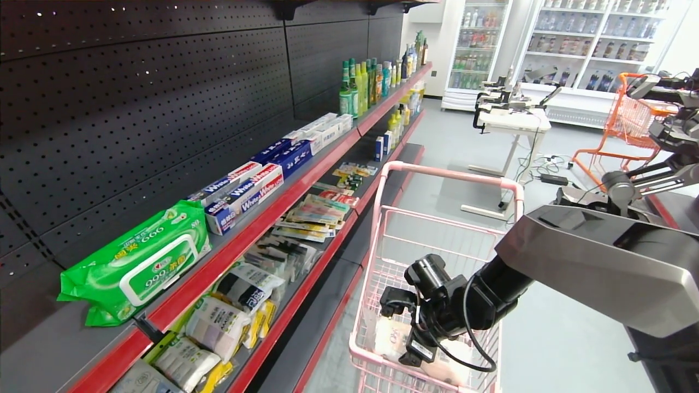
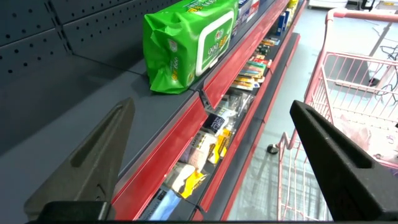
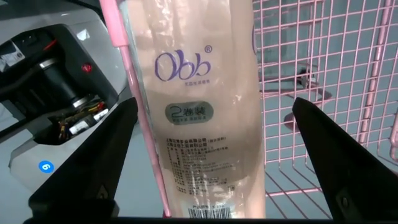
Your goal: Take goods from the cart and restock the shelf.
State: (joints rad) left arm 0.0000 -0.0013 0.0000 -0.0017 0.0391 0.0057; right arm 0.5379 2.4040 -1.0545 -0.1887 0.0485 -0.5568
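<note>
A pale pink pack lies flat in the pink wire cart, straight ahead of the wide-spread right gripper.

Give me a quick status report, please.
Left gripper open, empty, by the shelf. Right gripper open in the pink cart, fingers either side of the pale package, no grip yet. Cart bar close beside it.

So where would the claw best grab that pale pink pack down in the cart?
Probably across its narrow middle, from above: the pale pink pack is long and slim and lies low in the pink cart, whose wire walls block the sides. The open right claw hangs over it, a finger beside each long edge.
</note>
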